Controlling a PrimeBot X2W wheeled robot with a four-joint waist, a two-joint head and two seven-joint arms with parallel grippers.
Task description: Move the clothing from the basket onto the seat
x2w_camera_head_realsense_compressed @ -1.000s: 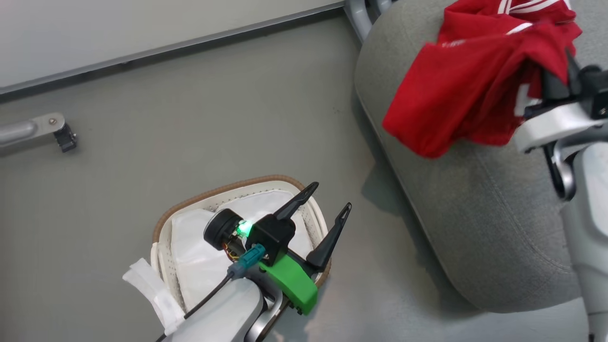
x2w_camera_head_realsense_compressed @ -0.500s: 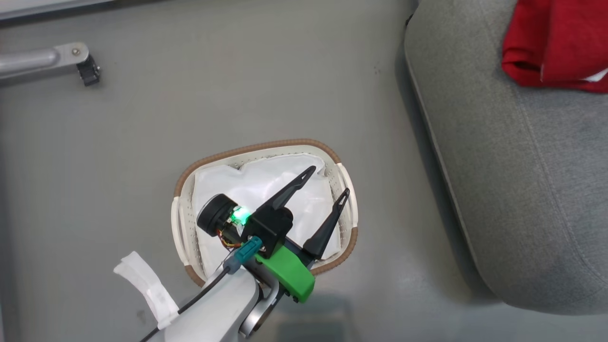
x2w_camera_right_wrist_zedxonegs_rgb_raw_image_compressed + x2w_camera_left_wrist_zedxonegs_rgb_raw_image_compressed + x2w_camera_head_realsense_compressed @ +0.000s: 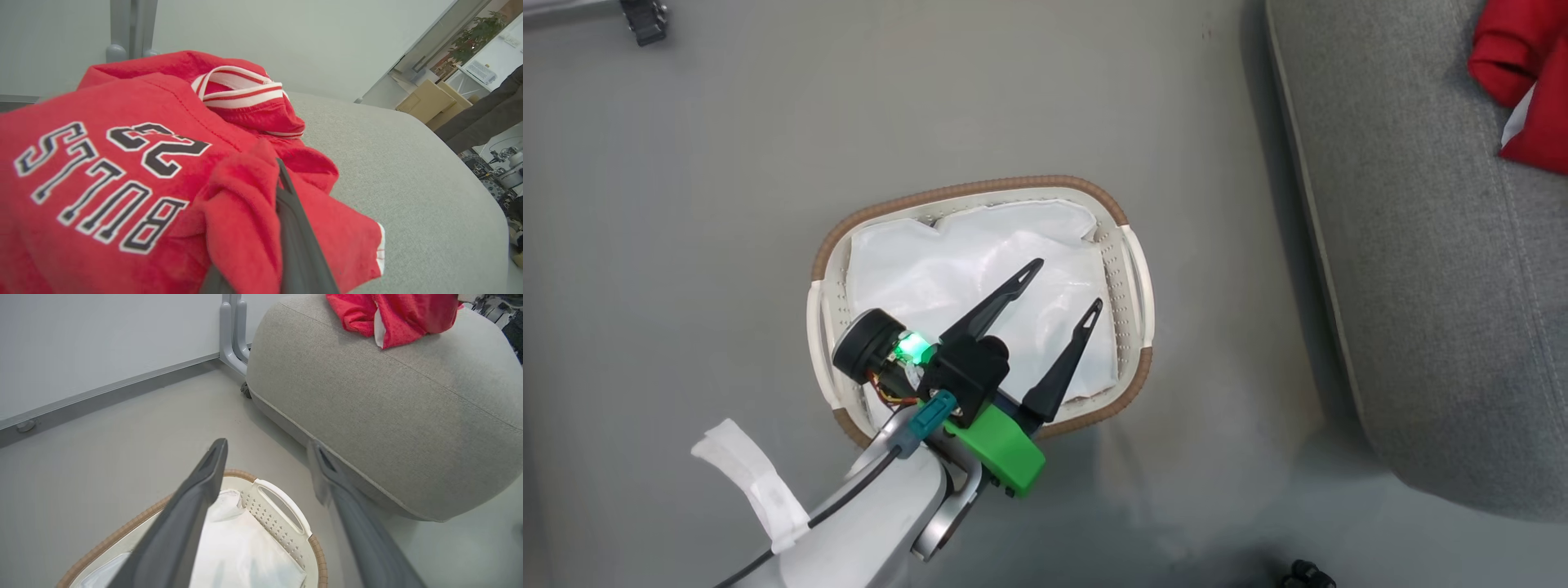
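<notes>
One garment of clothing (image 3: pixel 122 163) lay on the seat (image 3: pixel 408 183), our right gripper (image 3: pixel 274 175) clamping it; over the basket our left gripper (image 3: pixel 1067 283) gaped wide. We judged release due next.

The head camera tips down (the whole picture shifts, not the floor), bringing the basket (image 3: pixel 980 186) mid-view. The clothing (image 3: pixel 1515 57), a second ago hanging from the right gripper (image 3: pixel 274 171) over the left edge of the seat (image 3: pixel 1437 286), now lies on top of it.
</notes>
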